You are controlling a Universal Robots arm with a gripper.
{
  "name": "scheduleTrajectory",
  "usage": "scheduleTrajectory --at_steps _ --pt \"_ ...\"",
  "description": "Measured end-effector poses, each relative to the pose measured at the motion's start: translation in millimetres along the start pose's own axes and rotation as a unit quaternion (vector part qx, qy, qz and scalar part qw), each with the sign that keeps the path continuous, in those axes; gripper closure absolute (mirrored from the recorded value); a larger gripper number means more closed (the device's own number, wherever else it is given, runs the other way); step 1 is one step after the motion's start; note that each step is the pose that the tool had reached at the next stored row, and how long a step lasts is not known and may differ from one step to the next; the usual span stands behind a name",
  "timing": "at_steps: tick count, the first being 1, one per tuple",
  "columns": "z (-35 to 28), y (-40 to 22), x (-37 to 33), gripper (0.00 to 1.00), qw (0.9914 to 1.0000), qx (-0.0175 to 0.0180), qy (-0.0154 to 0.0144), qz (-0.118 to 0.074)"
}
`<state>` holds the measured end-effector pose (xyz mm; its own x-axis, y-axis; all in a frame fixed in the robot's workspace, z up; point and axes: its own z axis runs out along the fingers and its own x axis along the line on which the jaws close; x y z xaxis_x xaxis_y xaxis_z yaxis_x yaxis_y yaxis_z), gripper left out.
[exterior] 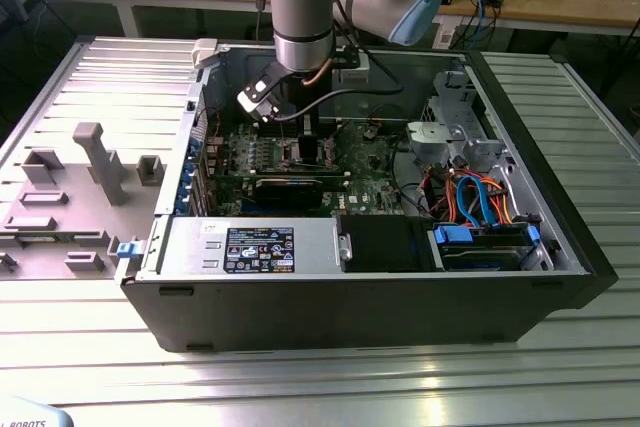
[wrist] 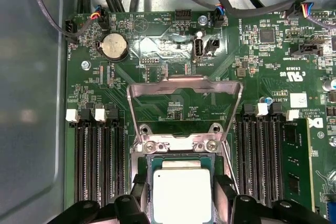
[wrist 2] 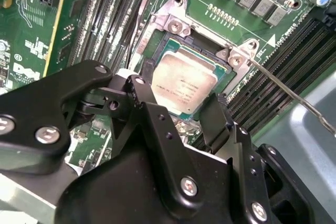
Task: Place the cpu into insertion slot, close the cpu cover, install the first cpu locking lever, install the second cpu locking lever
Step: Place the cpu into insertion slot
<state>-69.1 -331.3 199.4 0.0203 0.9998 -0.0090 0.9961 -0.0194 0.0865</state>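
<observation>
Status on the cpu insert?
The tool open, straddling the cpu. Chip lies flat in the insertion slot. The cpu cover stands raised, not yet closed.

Ribbed metal table [exterior: 320,387] carrying an open computer case [exterior: 380,302], laid on its side with the interior facing up. Beside the case, towards the exterior view's left, a grey fixture plate [exterior: 130,212] bearing upright blocks rests on the same table.

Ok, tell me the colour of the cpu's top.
Dull silver-grey metal; the cpu shows best in the second wrist view.
</observation>
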Motion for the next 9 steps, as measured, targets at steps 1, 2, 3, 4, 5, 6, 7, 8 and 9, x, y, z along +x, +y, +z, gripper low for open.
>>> scheduleTrajectory --at_steps 1,2,3,4,5,6,7,8,9 --pt "-0.8 0.1 0.0 0.38 1.0 0.0004 0.0001 0.0" --pt "-0.8 0.1 0.0 0.38 1.0 0.0004 0.0001 0.0" --pt "-0.8 0.1 0.0 0.38 1.0 0.0004 0.0001 0.0" --pt "-0.9 0.1 0.0 0.38 1.0 0.001 0.0 0.0" --pt "-0.9 0.1 0.0 0.38 1.0 0.0015 0.0 0.0" --pt "-0.9 0.1 0.0 0.38 1.0 0.0015 0.0 0.0" --pt "-0.9 0.1 0.0 0.38 1.0 0.0015 0.0 0.0" --pt "-0.9 0.1 0.0 0.38 1.0 0.0016 0.0 0.0" --pt "-0.9 0.1 0.0 0.38 1.0 0.0016 0.0 0.0"
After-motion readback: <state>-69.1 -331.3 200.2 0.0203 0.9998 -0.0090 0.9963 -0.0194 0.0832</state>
